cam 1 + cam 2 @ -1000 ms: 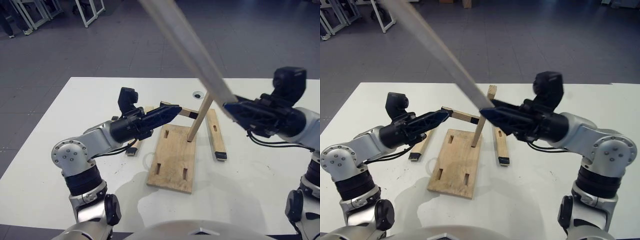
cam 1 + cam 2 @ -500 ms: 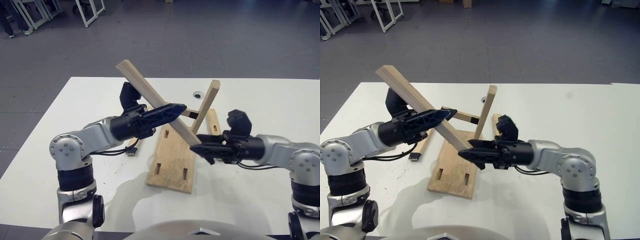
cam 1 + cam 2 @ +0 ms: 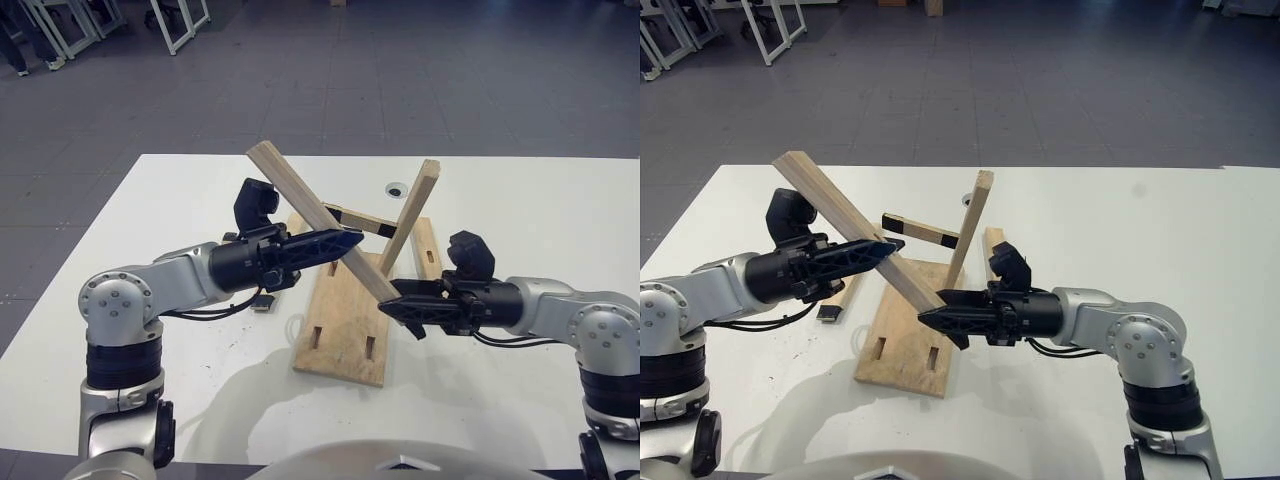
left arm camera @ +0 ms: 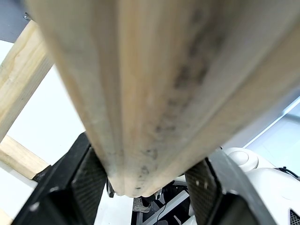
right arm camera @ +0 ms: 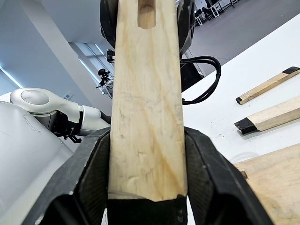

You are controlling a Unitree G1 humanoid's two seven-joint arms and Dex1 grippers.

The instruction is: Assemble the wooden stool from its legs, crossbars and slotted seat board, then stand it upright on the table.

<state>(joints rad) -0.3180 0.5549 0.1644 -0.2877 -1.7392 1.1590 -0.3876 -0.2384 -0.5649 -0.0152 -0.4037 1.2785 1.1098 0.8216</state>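
The seat board (image 3: pixel 340 330) lies flat at the middle of the desk (image 3: pixel 530 205), well in from its left and right edges, with two slots visible at the board's near end. Above it the right tool (image 3: pixel 398 305) is clamped on the lower end of a slanted leg (image 3: pixel 300 195), and the left tool (image 3: pixel 348 240) is clamped on the same leg around mid-length. Farther back a second leg (image 3: pixel 412 210) stands tilted in a far slot, a crossbar (image 3: pixel 358 219) jutting from it leftward; a third leg (image 3: pixel 433 270) lies just beside the board's right edge.

Standing here, I can read nothing: no lettering, number, label or sign that I can make out on the flat pale wooden seat board (image 3: pixel 345 312), on the long pale wooden leg (image 3: pixel 298 195) tilted above it, or on the white rectangular table (image 3: pixel 500 200).
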